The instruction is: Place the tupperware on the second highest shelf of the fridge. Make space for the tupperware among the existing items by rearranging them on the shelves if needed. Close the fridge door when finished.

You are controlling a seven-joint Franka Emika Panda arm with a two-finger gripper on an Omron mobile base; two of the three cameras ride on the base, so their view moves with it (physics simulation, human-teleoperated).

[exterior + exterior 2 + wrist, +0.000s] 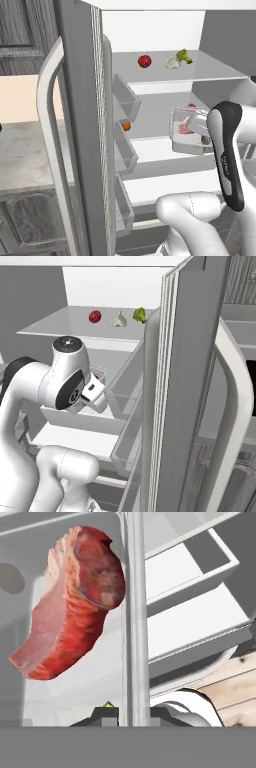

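The fridge (80,130) stands open. My gripper (201,126) is shut on the rim of the tupperware (184,131), a clear tub with pinkish-red meat, and holds it over the front of the second highest shelf (155,112). In the hand view the tub's clear wall (134,637) runs up between my fingertips (105,714), with the meat (70,607) to its left. An orange piece (126,126) lies at that shelf's left, and a red item (192,105) peeks out behind the tub. The top shelf (210,70) holds a red fruit (144,61), a white bulb (172,62) and a green vegetable (184,56).
The left door's bins (125,102) jut toward the shelves. In the right base view the right door (195,381), with its pale handle (235,406), stands close beside my arm. A lower white shelf (170,187) lies beneath the tub.
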